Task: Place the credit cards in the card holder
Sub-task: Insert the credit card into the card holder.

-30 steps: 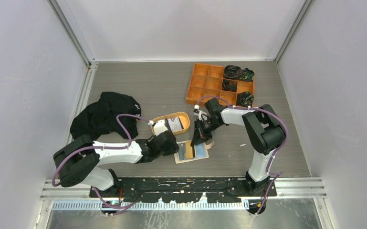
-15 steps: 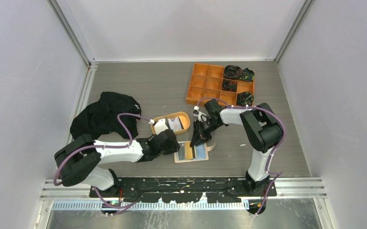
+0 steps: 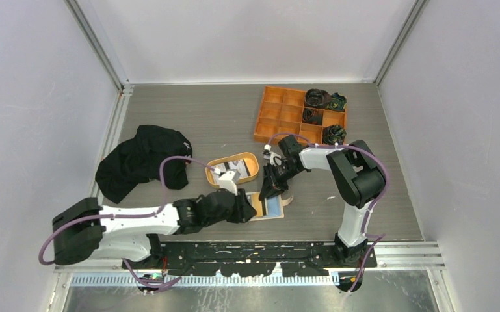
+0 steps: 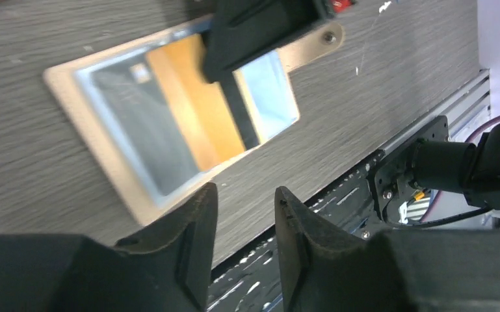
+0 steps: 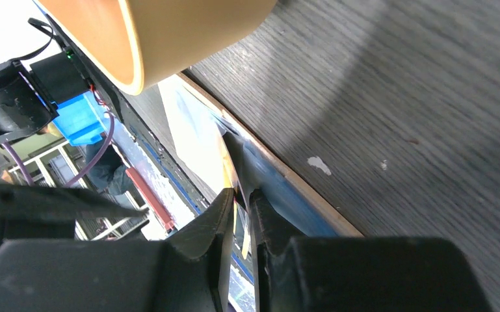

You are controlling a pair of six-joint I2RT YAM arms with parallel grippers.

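The beige card holder (image 3: 265,207) lies open and flat near the table's front edge. In the left wrist view its rim (image 4: 68,91) frames a dark card (image 4: 130,123) in the left pocket, a tan middle, and a pale blue card (image 4: 270,91) on the right. A grey-white card (image 3: 237,168) lies in the oval tray (image 3: 253,170). My right gripper (image 5: 242,195) stands over the holder's middle. Its jaws are a narrow gap apart around a thin dark edge, with light showing beside it. My left gripper (image 4: 244,195) hovers open and empty at the holder's near-left edge.
An orange compartment box (image 3: 286,114) with dark rolled items (image 3: 318,99) stands at the back right. A black cloth (image 3: 143,159) lies at the left. The black base rail (image 4: 364,195) runs just beyond the holder's near edge.
My left arm has stretched forward and right, carrying its gripper from beside the tray to the holder's near-left edge. The right gripper stayed put and its jaws parted slightly.
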